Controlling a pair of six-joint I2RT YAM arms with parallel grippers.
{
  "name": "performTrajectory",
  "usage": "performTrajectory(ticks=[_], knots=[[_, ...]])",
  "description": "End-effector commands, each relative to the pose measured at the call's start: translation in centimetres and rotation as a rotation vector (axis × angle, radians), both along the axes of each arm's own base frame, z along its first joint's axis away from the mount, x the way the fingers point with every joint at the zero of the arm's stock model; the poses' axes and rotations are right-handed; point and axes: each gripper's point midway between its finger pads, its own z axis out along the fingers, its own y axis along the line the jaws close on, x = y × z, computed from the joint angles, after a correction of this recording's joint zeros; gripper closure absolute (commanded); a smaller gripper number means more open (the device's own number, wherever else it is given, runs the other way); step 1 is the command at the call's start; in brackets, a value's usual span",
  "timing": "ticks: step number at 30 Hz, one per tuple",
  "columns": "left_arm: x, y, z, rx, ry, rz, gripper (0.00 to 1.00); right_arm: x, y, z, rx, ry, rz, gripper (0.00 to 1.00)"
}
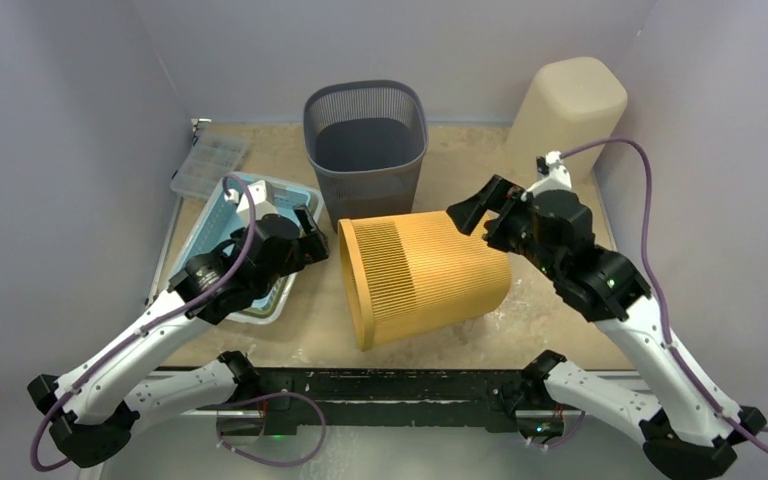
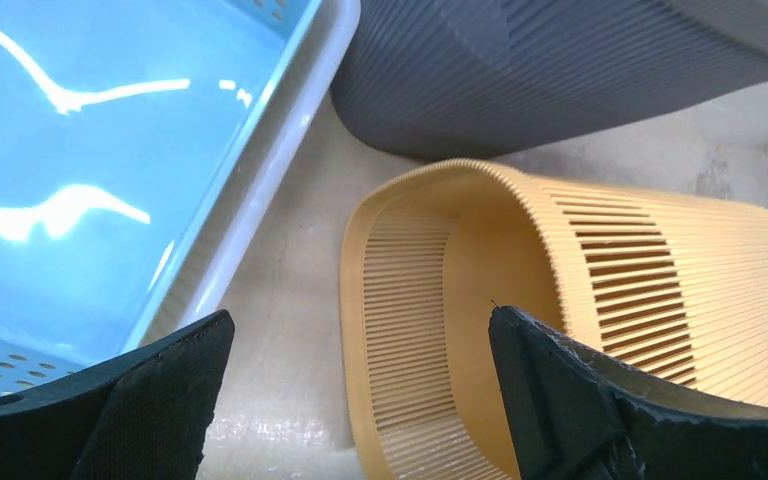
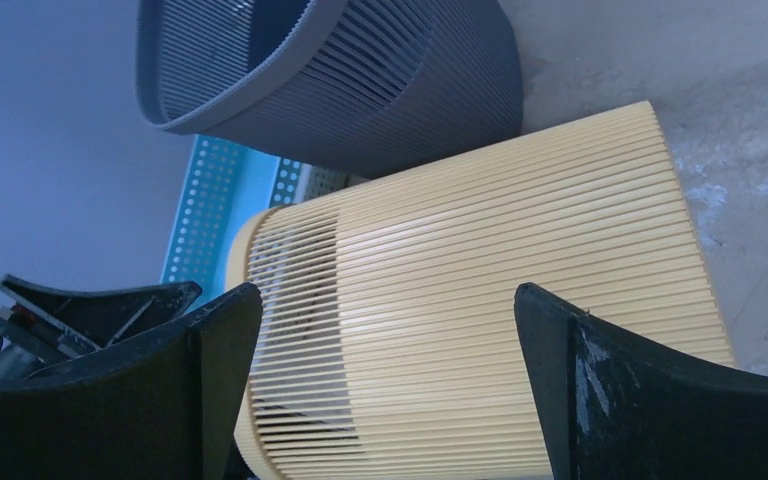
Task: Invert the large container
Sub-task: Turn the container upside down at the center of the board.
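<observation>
One yellow bin is lying on its side; the left gripper is hovering spread by its rim, the right gripper spread near its base.

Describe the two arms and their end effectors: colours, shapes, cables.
The left arm and right arm both have white links with black joints and bases. A purple cable loops along each. The left end effector and right end effector each carry two broad, black, wedge-shaped fingers with rough-looking inner faces.
</observation>
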Motion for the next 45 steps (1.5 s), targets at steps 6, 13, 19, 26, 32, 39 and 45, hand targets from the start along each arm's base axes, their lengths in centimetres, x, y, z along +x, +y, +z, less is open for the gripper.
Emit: performTrajectory(ticks=[6,13,19,26,32,39,45], knots=[[-1.0,1.6,3.9,-0.106,-0.171,-0.011,0.01,-0.4,-2.9,2.6,0.079,-0.194,-0.108,0.01],[-1.8,0.2,5.9,-0.166,-0.228,-0.129,0.02,-0.6,-4.0,0.4,-0.057,-0.138,-0.110,0.01],[-1.6,-1.9,6.1,-0.134,-0.162,-0.214,0.01,0.7,-3.9,-1.8,-0.181,-0.014,-0.129,0.01],[-1.6,-3.6,5.8,-0.143,-0.119,-0.268,0.01,2.8,-4.7,-3.2,-0.166,0.053,-0.038,0.01],[-2.3,-4.8,6.7,-0.189,-0.143,-0.355,0.02,3.8,-6.3,-3.2,-0.115,0.047,0.037,0.01],[-2.9,-6.0,4.9,-0.170,-0.066,-0.417,0.08,3.8,-7.2,-4.3,-0.066,0.059,0.088,0.02],[-3.2,-8.1,4.3,-0.219,-0.044,-0.492,0.13,3.7,-7.7,-6.0,-0.072,0.102,0.069,0.06]])
